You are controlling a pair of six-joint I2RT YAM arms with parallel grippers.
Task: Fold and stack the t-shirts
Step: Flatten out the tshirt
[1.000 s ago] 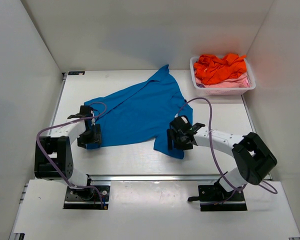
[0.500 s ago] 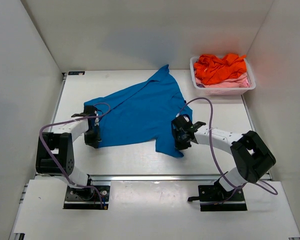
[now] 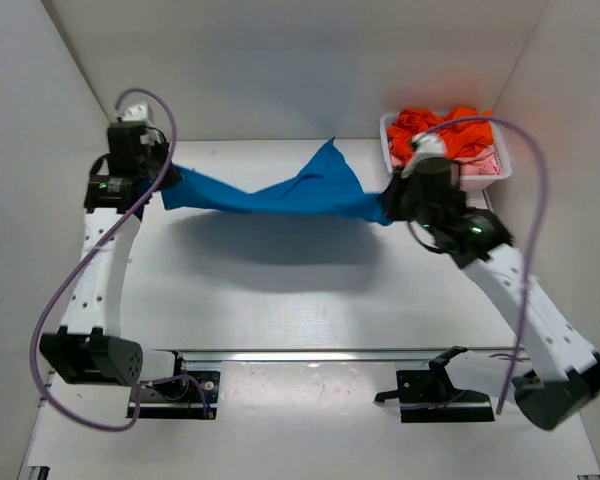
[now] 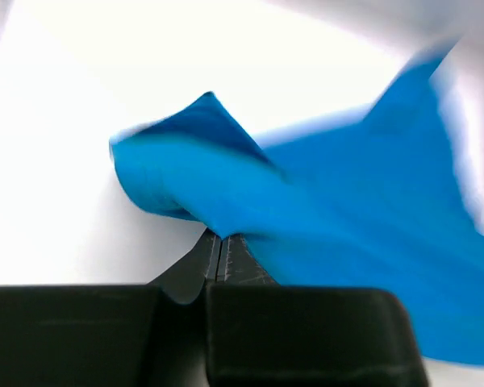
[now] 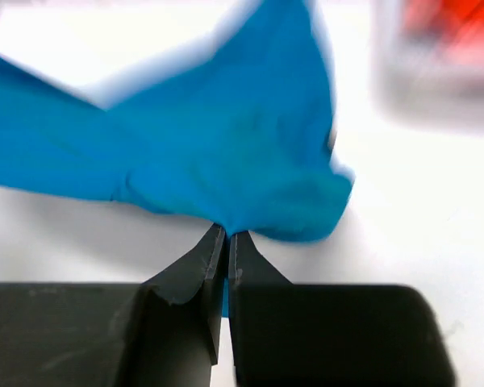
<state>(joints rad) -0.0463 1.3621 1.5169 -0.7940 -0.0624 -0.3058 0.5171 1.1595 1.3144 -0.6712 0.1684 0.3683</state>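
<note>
The bright blue t-shirt (image 3: 280, 192) hangs stretched in the air between both arms, its far corner still on the table near the back. My left gripper (image 3: 162, 180) is raised at the back left, shut on the shirt's left edge; the left wrist view shows the blue t-shirt (image 4: 323, 218) coming out of the closed left gripper (image 4: 220, 240). My right gripper (image 3: 390, 205) is raised near the basket, shut on the shirt's right edge; in the right wrist view the blue t-shirt (image 5: 226, 153) bunches at the closed right gripper (image 5: 227, 234). An orange t-shirt (image 3: 442, 130) and a pale pink one (image 3: 480, 158) lie in the basket.
The white lattice basket (image 3: 488, 177) stands at the back right corner, just behind my right arm. White walls enclose the table (image 3: 280, 290) on three sides. A shadow of the hanging shirt falls on the table's middle.
Both grippers shut on the blue t-shirt's near edge, then lifted it off the table and carried it up and toward the back, pulling it taut between them.
</note>
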